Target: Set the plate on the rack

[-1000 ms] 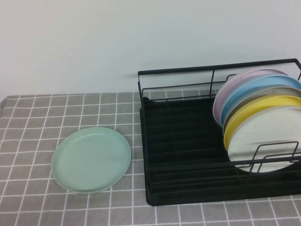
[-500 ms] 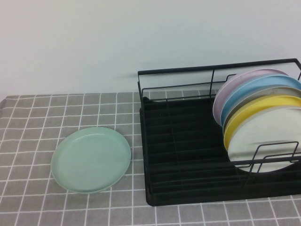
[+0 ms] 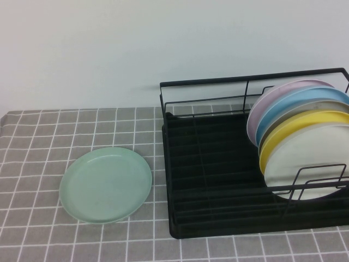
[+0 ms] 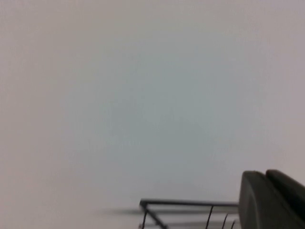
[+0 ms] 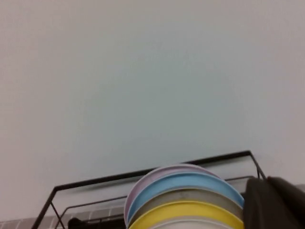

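Observation:
The pale mint-green plate (image 3: 105,185) lies flat on the grey checked tablecloth, to the left of the rack. The black wire rack (image 3: 210,158) stands at the right, its left half bare. Neither gripper shows in the high view. In the left wrist view my left gripper (image 4: 267,177) shows as two dark fingers pressed together, raised, with the rack's top rail (image 4: 190,203) beyond it. In the right wrist view my right gripper (image 5: 268,183) also has its fingers together and holds nothing, facing the rack (image 5: 143,172) and its plates.
Several plates stand upright in the rack's right end: pink (image 3: 283,90), light blue (image 3: 308,101), grey, yellow (image 3: 305,123) and white (image 3: 308,158). A plain pale wall rises behind the table. The tablecloth (image 3: 32,164) extends left of and in front of the plate.

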You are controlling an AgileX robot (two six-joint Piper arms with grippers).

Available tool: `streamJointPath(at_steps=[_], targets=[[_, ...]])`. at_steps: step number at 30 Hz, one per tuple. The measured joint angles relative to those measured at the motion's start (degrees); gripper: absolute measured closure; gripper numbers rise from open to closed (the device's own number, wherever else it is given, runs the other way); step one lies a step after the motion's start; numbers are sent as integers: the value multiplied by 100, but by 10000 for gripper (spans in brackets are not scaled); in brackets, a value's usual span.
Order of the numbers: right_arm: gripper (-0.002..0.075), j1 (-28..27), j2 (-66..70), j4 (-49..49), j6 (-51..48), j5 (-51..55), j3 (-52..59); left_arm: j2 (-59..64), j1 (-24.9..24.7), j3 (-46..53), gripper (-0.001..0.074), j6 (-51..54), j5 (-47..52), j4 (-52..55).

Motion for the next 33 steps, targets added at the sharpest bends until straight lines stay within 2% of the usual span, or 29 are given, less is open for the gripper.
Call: streamJointPath(at_steps=[4, 6, 9, 12, 17, 21, 26, 33], targets=[[727, 0, 481, 70, -39, -274, -220, 547, 0, -133, 737, 37, -35, 511], [727, 0, 581, 348, 24, -613, -220, 812, 0, -225, 737, 37, -75, 702], [727, 0, 639, 1039, 24, -587, -220, 1326, 0, -355, 737, 4, -75, 972], [727, 0, 677, 1377, -108, -49, -223, 2062, 0, -584, 737, -271, 35, 1365], [727, 0, 677, 1391, -1281, 1097, -223, 3426, 0, -1386, 737, -815, 447, 2466], [727, 11, 677, 1391, -1681, 1551, -223, 4262, 14, -2102, 737, -1213, 896, 3167], [727, 11, 851, 1393, -2046, 1954, -247, 5161, 477, -2840, 737, -1306, 1679, 3265], [727, 11, 1988, 1404, -2485, 2610, -716, 5867, 1048, -3432, 737, -982, 2895, 3276]])
